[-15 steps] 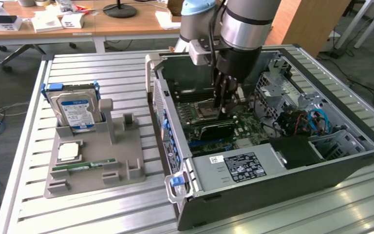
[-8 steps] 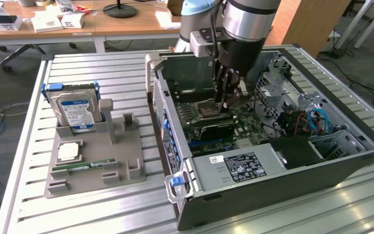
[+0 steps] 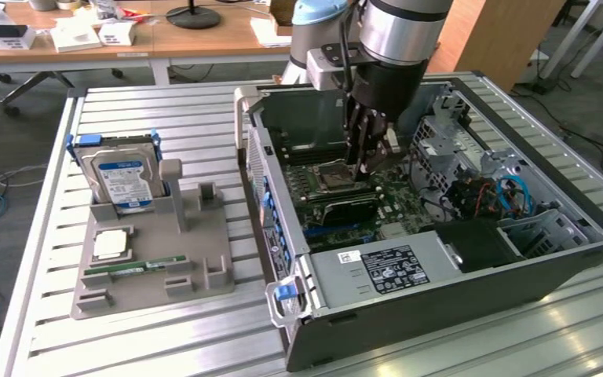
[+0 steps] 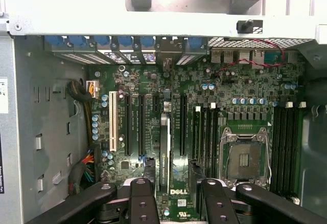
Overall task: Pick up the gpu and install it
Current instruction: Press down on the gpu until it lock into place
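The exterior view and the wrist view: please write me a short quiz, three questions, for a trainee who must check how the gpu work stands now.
1. True or false: the fingers are shut on the gpu.
2. Which part stands upright in the grey holder? A gpu; B hard drive; C power supply.
3. Where does the CPU lie?
Key: 1 false: the fingers are open, and the gpu stands on edge on the motherboard. 2 B. 3 In the grey holder, between the hard drive and the RAM stick.

Exterior view high over computer case (image 3: pixel 438 306), wrist view close, both facing motherboard (image 4: pixel 189 81)
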`<action>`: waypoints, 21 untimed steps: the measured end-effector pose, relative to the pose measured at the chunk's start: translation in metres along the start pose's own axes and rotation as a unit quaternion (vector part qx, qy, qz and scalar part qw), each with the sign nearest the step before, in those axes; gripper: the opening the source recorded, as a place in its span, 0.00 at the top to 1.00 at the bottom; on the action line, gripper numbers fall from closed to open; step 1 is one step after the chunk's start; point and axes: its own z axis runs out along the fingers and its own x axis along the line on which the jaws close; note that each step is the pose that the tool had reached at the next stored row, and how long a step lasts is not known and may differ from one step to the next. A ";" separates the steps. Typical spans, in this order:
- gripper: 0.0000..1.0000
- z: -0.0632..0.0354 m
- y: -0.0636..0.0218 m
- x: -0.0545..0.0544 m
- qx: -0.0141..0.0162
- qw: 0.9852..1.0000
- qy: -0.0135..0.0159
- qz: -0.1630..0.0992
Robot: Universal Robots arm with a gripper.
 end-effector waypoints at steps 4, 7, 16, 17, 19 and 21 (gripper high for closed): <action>0.61 0.0000 0.0000 0.000 0.000 1.000 0.000 0.000; 0.61 0.0000 0.0000 0.000 0.000 1.000 0.000 0.000; 0.36 0.0000 0.0000 0.000 0.000 1.000 0.000 0.000; 0.36 0.0000 0.0000 0.000 0.000 1.000 0.000 0.000; 0.37 0.0000 0.0000 0.000 0.000 1.000 0.000 0.000; 0.44 0.0000 0.0000 0.000 0.000 1.000 0.000 0.000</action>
